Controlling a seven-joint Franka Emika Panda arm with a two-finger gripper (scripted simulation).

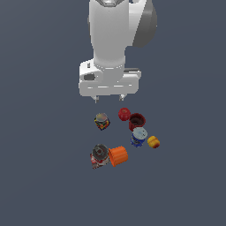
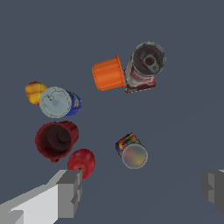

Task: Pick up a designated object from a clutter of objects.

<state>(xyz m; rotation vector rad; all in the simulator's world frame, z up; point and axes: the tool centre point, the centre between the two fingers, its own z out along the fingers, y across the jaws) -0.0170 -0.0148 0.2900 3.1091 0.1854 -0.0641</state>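
Exterior view. End effector [image 1: 109, 98]: raised above the worktop [image 1: 39, 176], fingers parted, carrying nothing. Designated can [image 1: 101, 120], grey top, multicoloured label: standing upright, apart from the rest, just below and slightly toward the exterior view's left of the fingertips. Around that can: red ball [image 1: 124, 114] and dark red cup [image 1: 137, 121] toward the exterior view's right; blue can [image 1: 138, 136] and yellow-red ball [image 1: 153, 141] beyond those; red-and-white can [image 1: 99, 155] touching the orange cup [image 1: 118, 156], nearer the camera.

Wrist view. Designated can [image 2: 132, 151]: seen nearly end-on, so its axis runs about vertical; it sits ahead of the gap between the two spread fingers [image 2: 70, 192]. Red ball [image 2: 82, 162] is its nearest neighbour, close by one finger. Judgement: a straight descent, shifted slightly toward the can, should bracket it.
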